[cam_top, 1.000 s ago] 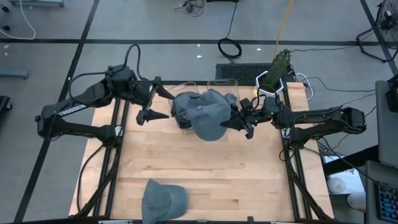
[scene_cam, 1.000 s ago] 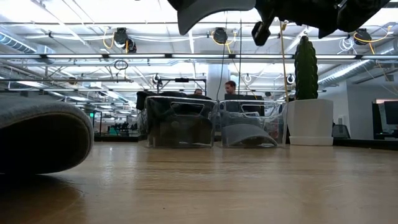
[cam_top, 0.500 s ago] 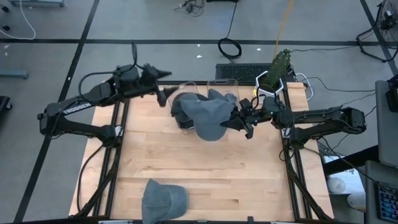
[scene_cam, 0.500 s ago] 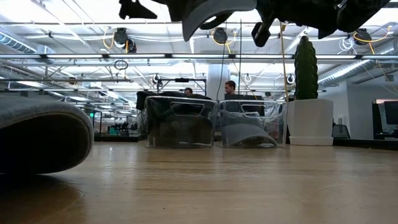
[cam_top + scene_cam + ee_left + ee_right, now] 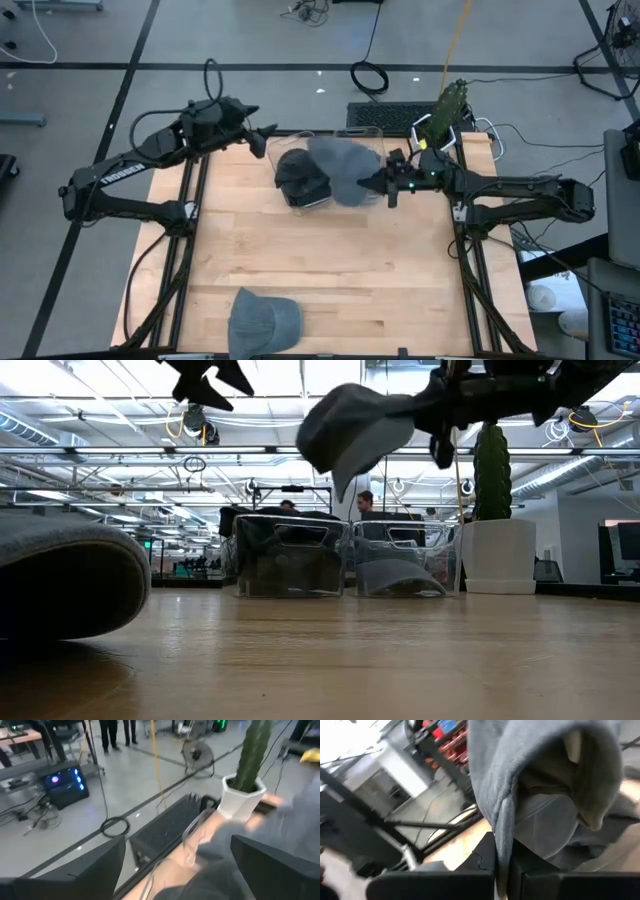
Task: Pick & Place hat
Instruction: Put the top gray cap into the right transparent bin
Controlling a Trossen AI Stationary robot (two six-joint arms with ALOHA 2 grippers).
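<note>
We have the grey hat (image 5: 340, 172) pinched by its edge in the fingers of the right gripper (image 5: 385, 182), so it hangs clear of the worktop (image 5: 330, 270) instead of dragging across it. In the high view it sits toward 12 o'clock on the worktop, over the 2 clear bins (image 5: 340, 555) at the far edge. We judge that we carry it there to drop it in, since the right-hand bin already holds a grey hat (image 5: 395, 577) and the left-hand one holds dark hats (image 5: 298, 172). In the right wrist view the fabric (image 5: 520, 785) drapes down in front of the camera, folded between the 2 dark fingers (image 5: 485, 862), which are clamped fully together on it.

The left gripper (image 5: 262, 135) waits at about 11 o'clock, just beside the bins, fingers spread as wide as they go and holding nothing. 1 more grey hat (image 5: 263, 320) lies at 6 o'clock near the front edge, well apart from both arms. A potted cactus (image 5: 448, 108) stands at 1 o'clock.
</note>
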